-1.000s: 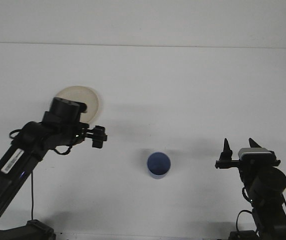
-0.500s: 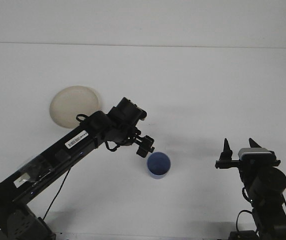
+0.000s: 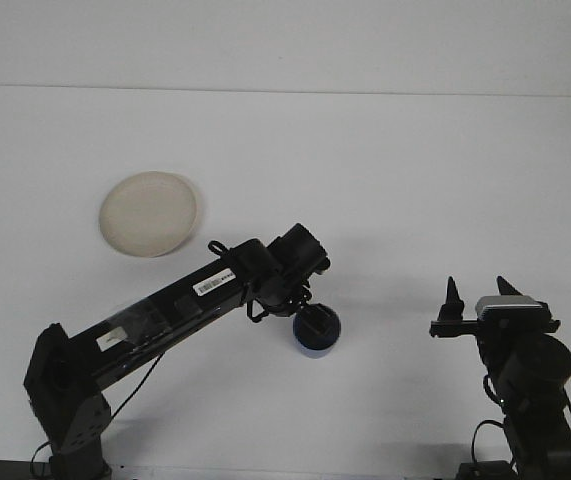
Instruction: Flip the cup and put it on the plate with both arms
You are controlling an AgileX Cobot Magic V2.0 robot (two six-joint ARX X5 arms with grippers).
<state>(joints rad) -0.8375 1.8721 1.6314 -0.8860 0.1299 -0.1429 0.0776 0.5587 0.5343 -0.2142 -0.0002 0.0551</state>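
The blue cup (image 3: 317,340) is seen standing on the white worktop (image 3: 385,190), mouth up, and it serves as the landmark here. The left gripper (image 3: 312,322) is positioned right over the cup's opening, covering most of it; whether its jaws are open or closed cannot be told, since they are hidden against the dark interior. The left arm (image 3: 175,305) is stretched out from the lower left of the cup. The cream plate (image 3: 149,214) is found well up and to the left of the cup, bare on the worktop. The right gripper (image 3: 476,297) is held well to the right of the cup, its jaws spread apart with nothing between them.
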